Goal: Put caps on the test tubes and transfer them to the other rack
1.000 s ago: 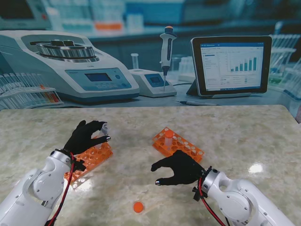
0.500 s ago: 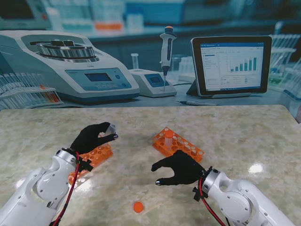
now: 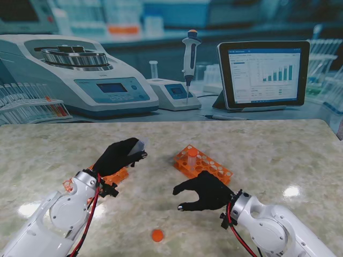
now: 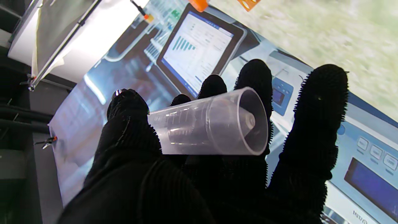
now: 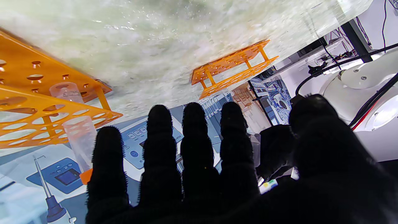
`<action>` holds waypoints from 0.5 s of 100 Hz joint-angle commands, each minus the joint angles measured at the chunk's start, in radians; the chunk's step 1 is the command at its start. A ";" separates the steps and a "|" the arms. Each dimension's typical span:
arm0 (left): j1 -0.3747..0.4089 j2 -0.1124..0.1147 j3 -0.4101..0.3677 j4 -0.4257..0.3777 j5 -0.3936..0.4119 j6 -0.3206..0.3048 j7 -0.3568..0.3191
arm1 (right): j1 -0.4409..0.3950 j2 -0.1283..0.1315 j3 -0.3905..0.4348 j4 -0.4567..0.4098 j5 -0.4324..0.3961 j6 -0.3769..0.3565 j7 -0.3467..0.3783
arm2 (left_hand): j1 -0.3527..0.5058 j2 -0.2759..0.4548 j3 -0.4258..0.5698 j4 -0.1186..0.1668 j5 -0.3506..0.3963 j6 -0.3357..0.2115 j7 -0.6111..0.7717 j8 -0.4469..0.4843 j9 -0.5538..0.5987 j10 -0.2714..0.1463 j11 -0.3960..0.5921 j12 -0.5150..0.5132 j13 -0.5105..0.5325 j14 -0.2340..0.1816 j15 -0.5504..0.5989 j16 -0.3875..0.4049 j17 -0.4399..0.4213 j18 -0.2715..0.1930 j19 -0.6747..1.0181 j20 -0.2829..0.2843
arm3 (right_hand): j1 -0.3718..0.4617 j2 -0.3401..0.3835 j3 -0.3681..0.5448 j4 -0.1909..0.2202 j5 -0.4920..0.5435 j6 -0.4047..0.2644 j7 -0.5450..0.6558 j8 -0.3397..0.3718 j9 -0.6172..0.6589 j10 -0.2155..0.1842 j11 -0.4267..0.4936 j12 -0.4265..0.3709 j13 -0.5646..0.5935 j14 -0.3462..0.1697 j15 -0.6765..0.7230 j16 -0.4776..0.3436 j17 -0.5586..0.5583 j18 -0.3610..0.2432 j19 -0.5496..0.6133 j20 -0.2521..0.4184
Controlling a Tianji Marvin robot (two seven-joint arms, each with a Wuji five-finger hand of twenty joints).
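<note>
My left hand (image 3: 121,155) is shut on a clear, uncapped test tube (image 3: 139,145), lifted over the table between the two racks. The left wrist view shows the tube (image 4: 211,126) lying across my fingers with its open mouth visible. The left orange rack (image 3: 110,177) lies mostly hidden behind that hand and wrist. The right orange rack (image 3: 202,162) holds one tube with an orange cap (image 3: 192,153). My right hand (image 3: 206,190) hovers open, palm down, just nearer to me than that rack. A loose orange cap (image 3: 156,235) lies on the table near me.
A printed lab backdrop with centrifuge, pipette and tablet stands behind the marble table (image 3: 278,150). In the right wrist view both racks show, the near one (image 5: 37,102) with its tube and the far one (image 5: 231,68).
My left hand has carried the tube to the right, away from the left rack toward the table's middle. The right hand has stayed still.
</note>
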 commanded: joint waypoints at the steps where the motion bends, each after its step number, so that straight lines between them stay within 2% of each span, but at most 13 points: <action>1: -0.006 -0.012 0.012 -0.002 -0.009 -0.001 0.006 | -0.008 -0.002 -0.001 -0.004 0.000 0.000 0.001 | 0.191 0.093 0.092 0.025 -0.002 -0.118 0.094 -0.003 0.003 0.001 0.033 0.030 0.064 -0.022 0.107 0.071 0.080 -0.028 0.119 0.039 | -0.029 0.043 -0.017 0.023 0.001 -0.004 0.008 0.009 0.000 -0.021 -0.007 0.003 -0.015 -0.023 -0.010 -0.011 -0.005 0.020 -0.001 -0.007; 10: -0.013 -0.017 0.024 0.005 -0.020 -0.005 0.021 | -0.007 -0.002 -0.002 -0.004 0.000 0.000 0.001 | 0.206 0.054 0.098 0.032 -0.011 -0.102 0.084 -0.030 -0.006 0.019 0.028 0.034 0.100 -0.107 0.236 0.123 0.183 -0.060 0.285 0.025 | -0.029 0.042 -0.018 0.023 0.002 -0.005 0.008 0.009 0.000 -0.019 -0.006 0.003 -0.013 -0.024 -0.010 -0.011 -0.004 0.019 -0.001 -0.007; 15: -0.015 -0.019 0.028 0.008 -0.024 -0.007 0.029 | -0.007 -0.002 -0.002 -0.004 0.000 0.000 0.001 | 0.213 0.022 0.103 0.037 -0.014 -0.091 0.075 -0.051 -0.004 0.021 0.033 0.034 0.117 -0.144 0.295 0.145 0.243 -0.079 0.402 0.062 | -0.029 0.044 -0.018 0.023 0.001 -0.004 0.008 0.009 0.000 -0.022 -0.007 0.003 -0.015 -0.025 -0.010 -0.011 -0.004 0.020 -0.001 -0.006; 17: -0.016 -0.020 0.029 0.009 -0.026 -0.007 0.030 | -0.007 -0.002 -0.002 -0.004 0.000 0.000 0.001 | 0.215 0.000 0.106 0.041 -0.019 -0.090 0.064 -0.067 -0.003 0.013 0.033 0.032 0.125 -0.154 0.308 0.147 0.258 -0.105 0.465 0.098 | -0.029 0.044 -0.018 0.023 0.001 -0.004 0.008 0.009 0.000 -0.022 -0.007 0.002 -0.015 -0.024 -0.011 -0.011 -0.004 0.019 -0.001 -0.006; 20: -0.017 -0.020 0.031 0.009 -0.029 -0.007 0.030 | -0.007 -0.002 -0.002 -0.004 0.000 0.000 0.001 | 0.217 -0.027 0.111 0.045 -0.024 -0.085 0.056 -0.084 0.002 0.003 0.036 0.027 0.136 -0.154 0.317 0.145 0.271 -0.147 0.520 0.150 | -0.029 0.043 -0.018 0.023 0.001 -0.005 0.008 0.009 0.000 -0.020 -0.006 0.003 -0.015 -0.025 -0.010 -0.011 -0.004 0.019 -0.001 -0.006; 21: -0.017 -0.020 0.031 0.009 -0.030 -0.007 0.030 | -0.007 -0.002 -0.002 -0.004 0.000 0.000 0.001 | 0.217 -0.037 0.115 0.046 -0.026 -0.083 0.057 -0.092 0.005 0.000 0.039 0.020 0.142 -0.153 0.322 0.142 0.277 -0.163 0.529 0.194 | -0.029 0.043 -0.018 0.023 0.001 -0.005 0.008 0.009 -0.001 -0.021 -0.007 0.002 -0.015 -0.025 -0.010 -0.011 -0.004 0.019 -0.001 -0.006; 23: -0.018 -0.020 0.031 0.010 -0.032 -0.006 0.029 | -0.007 -0.002 -0.002 -0.004 0.000 0.000 0.001 | 0.218 -0.052 0.117 0.048 -0.029 -0.078 0.054 -0.102 0.009 -0.007 0.040 0.013 0.151 -0.152 0.328 0.141 0.284 -0.185 0.552 0.236 | -0.029 0.043 -0.018 0.023 0.001 -0.005 0.008 0.009 0.000 -0.020 -0.007 0.002 -0.015 -0.026 -0.010 -0.011 -0.004 0.019 -0.001 -0.006; 31: -0.020 -0.019 0.033 0.010 -0.042 -0.002 0.019 | -0.007 -0.002 -0.002 -0.005 0.001 0.001 0.001 | 0.202 -0.128 0.132 0.062 -0.042 -0.054 0.059 -0.123 0.041 -0.020 0.026 -0.024 0.206 -0.123 0.324 0.131 0.297 -0.268 0.630 0.319 | -0.029 0.043 -0.018 0.023 0.002 -0.004 0.008 0.009 0.000 -0.022 -0.007 0.002 -0.016 -0.026 -0.011 -0.011 -0.004 0.020 -0.002 -0.006; 38: -0.021 -0.017 0.033 0.008 -0.047 0.002 0.007 | -0.008 -0.002 -0.002 -0.005 0.001 0.002 0.002 | 0.183 -0.168 0.146 0.065 -0.037 -0.043 0.086 -0.133 0.071 -0.026 0.012 -0.060 0.256 -0.124 0.305 0.117 0.303 -0.312 0.655 0.352 | -0.028 0.044 -0.018 0.023 0.002 -0.004 0.008 0.009 -0.001 -0.020 -0.007 0.002 -0.015 -0.024 -0.011 -0.011 -0.004 0.019 -0.002 -0.006; 50: -0.025 -0.015 0.036 0.013 -0.057 -0.001 -0.006 | -0.008 -0.002 -0.002 -0.006 0.002 0.001 0.000 | 0.145 -0.232 0.166 0.071 -0.029 -0.034 0.130 -0.146 0.107 -0.032 -0.004 -0.102 0.292 -0.114 0.281 0.108 0.306 -0.333 0.664 0.371 | -0.028 0.043 -0.019 0.023 0.002 -0.005 0.008 0.009 -0.002 -0.021 -0.007 0.002 -0.015 -0.025 -0.010 -0.011 -0.004 0.020 -0.002 -0.005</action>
